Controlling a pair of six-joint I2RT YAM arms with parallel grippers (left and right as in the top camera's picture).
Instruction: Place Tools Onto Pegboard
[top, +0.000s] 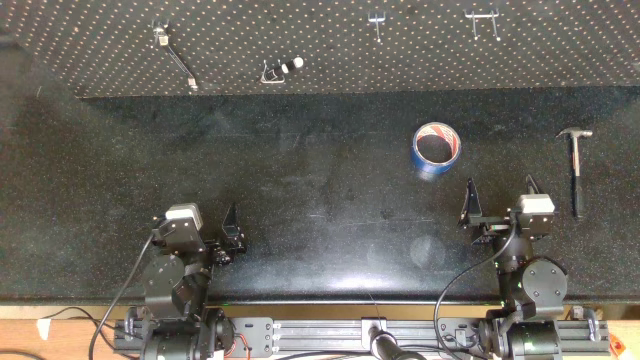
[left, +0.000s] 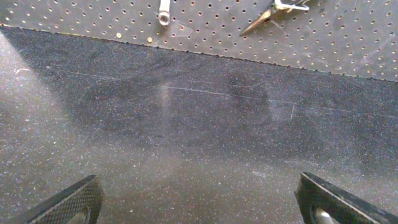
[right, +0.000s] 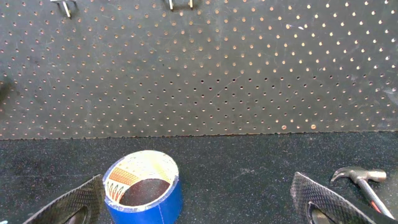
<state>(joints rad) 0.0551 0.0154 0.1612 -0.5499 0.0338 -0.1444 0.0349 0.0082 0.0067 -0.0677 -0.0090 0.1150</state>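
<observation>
1. Overhead: the tape roll (top: 437, 148) stands on the tabletop (top: 300, 170) right of centre. The hammer (top: 575, 170) lies well apart at far right. The pegboard (top: 330, 45) carries a wrench (top: 175, 55) and pliers (top: 280, 70), and two hooks (top: 376, 22) are free at its right.
2. Left wrist: left gripper (left: 199, 208), fingers wide, nothing held.
3. Right wrist: right gripper (right: 199, 202), fingers wide, empty, tape roll just ahead. Advised: grasp one wall of the roll, one finger inside the ring, keeping the hole open for a hook.
</observation>
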